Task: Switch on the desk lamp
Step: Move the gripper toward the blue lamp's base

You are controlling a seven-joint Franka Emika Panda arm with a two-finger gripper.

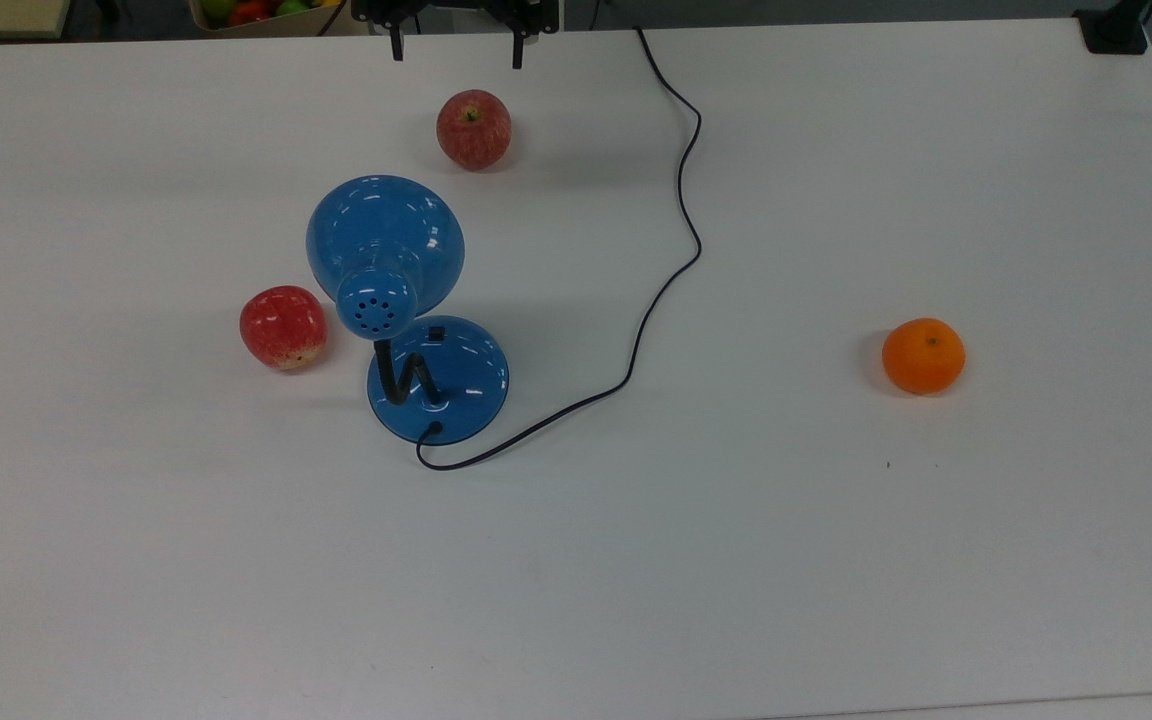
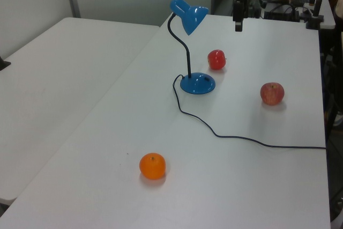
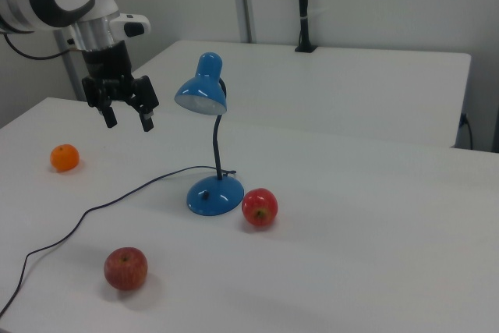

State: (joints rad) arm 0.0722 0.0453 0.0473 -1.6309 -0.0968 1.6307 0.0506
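White table [image 1: 836, 600] — desk lamp [image 1: 436, 375] upright, shade facing gripper [image 1: 456, 55] — fingers spread wide, empty.

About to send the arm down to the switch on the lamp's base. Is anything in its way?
The gripper hangs open above the table. The dome shade overhangs near the switch in the top view, and a red apple lies between gripper and base. The side away from the shade looks open.
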